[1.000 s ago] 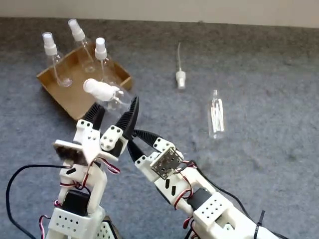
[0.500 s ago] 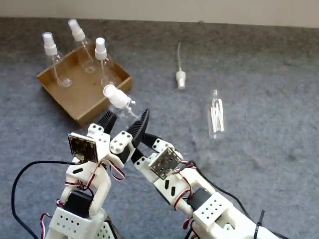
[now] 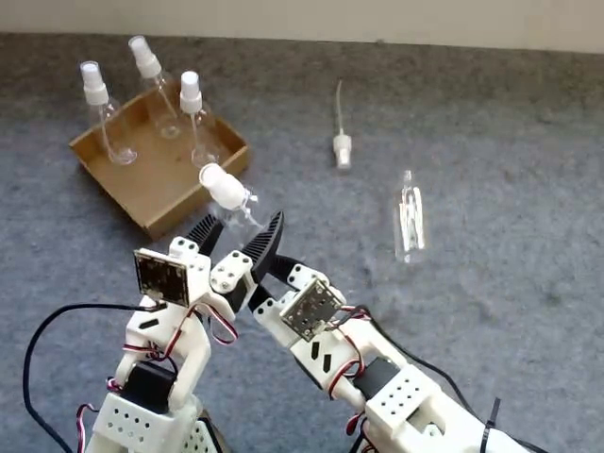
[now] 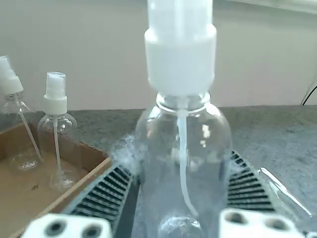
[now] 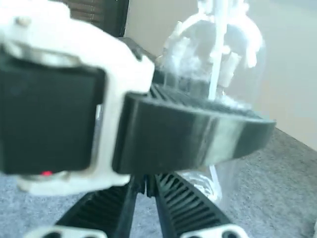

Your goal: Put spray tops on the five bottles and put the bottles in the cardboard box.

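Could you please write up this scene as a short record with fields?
Left gripper: shut on held bottle, spray top on, near the cardboard box
Right gripper: shut, nothing in it, close to the left gripper
In box: three capped bottles, upright
On table: uncapped bottle lying flat; loose spray top apart from it

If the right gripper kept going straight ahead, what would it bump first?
Probably the left gripper: one of its jaws lies right ahead of the right gripper. The bottle it holds is beyond.
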You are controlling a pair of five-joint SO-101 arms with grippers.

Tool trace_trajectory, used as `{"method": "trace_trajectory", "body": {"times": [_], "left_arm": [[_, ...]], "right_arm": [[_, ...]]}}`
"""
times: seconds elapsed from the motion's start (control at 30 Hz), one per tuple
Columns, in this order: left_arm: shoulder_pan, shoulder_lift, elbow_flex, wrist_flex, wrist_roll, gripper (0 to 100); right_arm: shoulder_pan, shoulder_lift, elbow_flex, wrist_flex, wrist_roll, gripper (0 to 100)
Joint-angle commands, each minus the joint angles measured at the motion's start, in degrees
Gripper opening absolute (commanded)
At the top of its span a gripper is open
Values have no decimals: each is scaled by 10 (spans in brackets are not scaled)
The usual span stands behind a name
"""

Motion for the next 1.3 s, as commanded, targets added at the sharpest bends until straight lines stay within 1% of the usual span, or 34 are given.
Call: {"method": "trace_trajectory", "body": {"times": [0.0, 0.1, 0.77, 0.97, 1.13, 1.27], "left_arm": [[12, -9, -39, 74, 6, 108], [12, -9, -58, 117, 7, 108], [3, -27, -62, 119, 5, 108], [-86, -27, -63, 109, 9, 108], [-111, -27, -65, 92, 6, 108], [-158, -27, -80, 92, 6, 108]], "right_arm": [[2, -7, 73, 0, 9, 5], [2, -7, 73, 0, 9, 5], [2, -6, 73, 1, 9, 5], [2, -6, 73, 1, 9, 5], [2, -6, 73, 12, 9, 5], [1, -9, 73, 42, 9, 5]]}}
